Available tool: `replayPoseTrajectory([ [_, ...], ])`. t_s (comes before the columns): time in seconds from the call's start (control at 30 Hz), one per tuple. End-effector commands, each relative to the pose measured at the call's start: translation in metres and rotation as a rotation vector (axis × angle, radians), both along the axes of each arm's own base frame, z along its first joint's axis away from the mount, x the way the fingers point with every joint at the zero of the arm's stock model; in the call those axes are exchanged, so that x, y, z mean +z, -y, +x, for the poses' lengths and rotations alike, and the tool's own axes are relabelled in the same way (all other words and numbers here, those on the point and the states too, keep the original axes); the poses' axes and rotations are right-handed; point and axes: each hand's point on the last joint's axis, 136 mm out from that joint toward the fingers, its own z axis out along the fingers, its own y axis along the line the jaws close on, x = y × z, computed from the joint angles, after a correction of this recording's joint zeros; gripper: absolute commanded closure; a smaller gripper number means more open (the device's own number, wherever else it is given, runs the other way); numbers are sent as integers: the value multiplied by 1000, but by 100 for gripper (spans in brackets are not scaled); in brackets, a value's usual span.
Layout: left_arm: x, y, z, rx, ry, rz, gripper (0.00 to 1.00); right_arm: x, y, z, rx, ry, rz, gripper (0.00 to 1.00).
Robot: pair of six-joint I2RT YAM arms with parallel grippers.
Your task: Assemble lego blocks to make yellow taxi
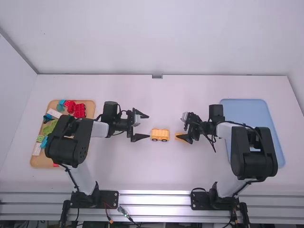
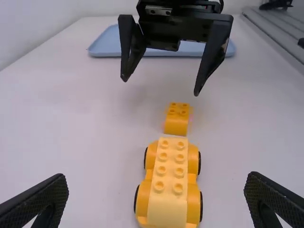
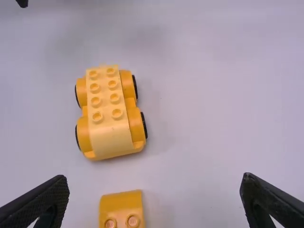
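The left gripper [image 1: 149,127] and right gripper [image 2: 160,85] gaped wide and empty, and with the block [image 2: 176,119] near the car [image 1: 160,135], at three o'clock from it, I feared an off-centre pinch might twist one or nudge the other askew.

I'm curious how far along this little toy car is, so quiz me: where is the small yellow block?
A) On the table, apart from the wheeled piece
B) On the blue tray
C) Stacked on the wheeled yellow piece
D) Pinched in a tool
A: the small yellow block sits on the white table, with bare tabletop between it and the wheeled yellow piece.
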Motion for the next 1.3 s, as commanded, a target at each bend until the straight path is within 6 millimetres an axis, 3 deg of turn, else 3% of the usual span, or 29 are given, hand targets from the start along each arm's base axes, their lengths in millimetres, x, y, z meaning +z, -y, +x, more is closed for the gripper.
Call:
replayPoseTrajectory([
  [0.0, -5, 11, 1, -14, 21, 28, 1, -4, 5, -4, 36, 30, 20, 4],
  [0.23, -1, 28, -2, -55, 35, 35, 1, -34, 6, -15, 94, 17, 71, 6],
  [0.53, 4, 36, -2, -67, 14, 29, 1, -50, 9, -20, 110, 22, 112, 38],
  [0.67, 3, 36, -2, -66, 14, 30, 1, -60, 10, -22, 110, 5, 95, 39],
  [0.77, 4, 36, -2, -67, 14, 29, 1, -62, 10, -22, 110, 4, 94, 41],
  [0.83, 4, 36, -2, -66, 17, 28, 1, -61, 10, -22, 110, 5, 95, 51],
  [1.13, 4, 37, -2, -67, 17, 29, 1, -66, 16, -21, 92, -10, 69, 52],
  [1.27, 3, 36, -2, -66, 13, 30, 1, -66, 16, -22, 92, -10, 70, 60],
])
